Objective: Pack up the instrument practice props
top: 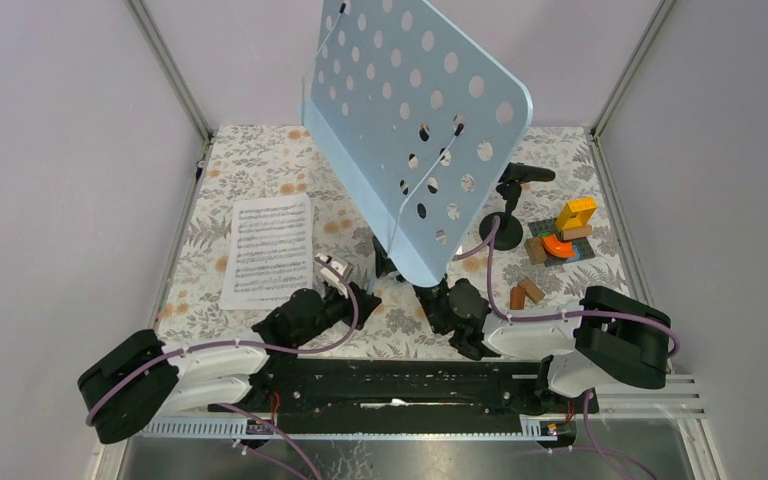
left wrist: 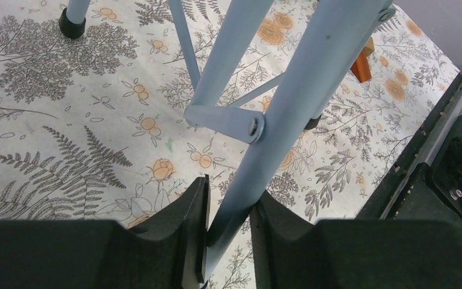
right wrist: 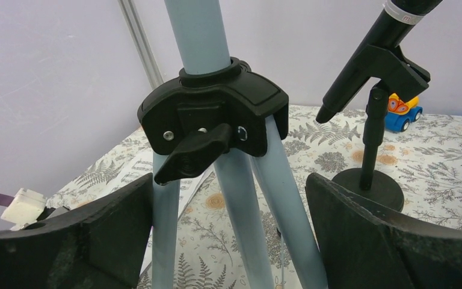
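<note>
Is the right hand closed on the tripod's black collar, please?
No, the right hand is wide open, its fingers flanking the tripod legs below the black collar.

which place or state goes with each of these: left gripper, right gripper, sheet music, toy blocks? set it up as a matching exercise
Column one:
1 left gripper
2 right gripper
3 sheet music
4 toy blocks

Column two:
a flat on the table, on the left arm's side
b open, fingers either side of the tripod below its black collar
c closed on a tripod leg
d beside the microphone holder

Pairs: 1-c, 2-b, 3-a, 4-d
</note>
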Robot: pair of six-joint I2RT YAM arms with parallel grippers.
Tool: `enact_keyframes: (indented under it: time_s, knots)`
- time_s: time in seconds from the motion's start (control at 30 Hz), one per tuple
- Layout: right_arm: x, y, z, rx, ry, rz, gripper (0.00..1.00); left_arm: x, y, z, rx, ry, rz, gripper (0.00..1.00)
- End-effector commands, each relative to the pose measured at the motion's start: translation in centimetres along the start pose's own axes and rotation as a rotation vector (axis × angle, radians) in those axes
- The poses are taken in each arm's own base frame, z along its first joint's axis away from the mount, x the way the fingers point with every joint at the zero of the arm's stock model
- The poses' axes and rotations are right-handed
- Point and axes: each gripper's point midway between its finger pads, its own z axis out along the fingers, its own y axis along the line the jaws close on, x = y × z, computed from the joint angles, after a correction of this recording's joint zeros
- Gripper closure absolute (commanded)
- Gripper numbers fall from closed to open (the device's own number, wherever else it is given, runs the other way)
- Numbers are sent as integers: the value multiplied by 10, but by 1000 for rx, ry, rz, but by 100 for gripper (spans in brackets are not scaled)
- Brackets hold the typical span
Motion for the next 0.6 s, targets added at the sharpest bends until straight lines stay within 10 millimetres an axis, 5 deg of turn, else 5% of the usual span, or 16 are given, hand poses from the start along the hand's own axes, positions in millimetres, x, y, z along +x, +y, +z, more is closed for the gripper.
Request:
enact_keyframes:
  time_s: [0.0, 0.37, 0.57]
  knots:
    - [14, 8, -14, -53, 26, -25, 28, -33, -33, 14, 115, -104, -20, 74]
    - [-13, 18, -18, -156, -44, -97, 60, -52, -79, 29, 244, -143, 23, 100]
    - [-20, 17, -19, -161, -38, -97, 95, -65, -94, 27, 275, -175, 42, 100]
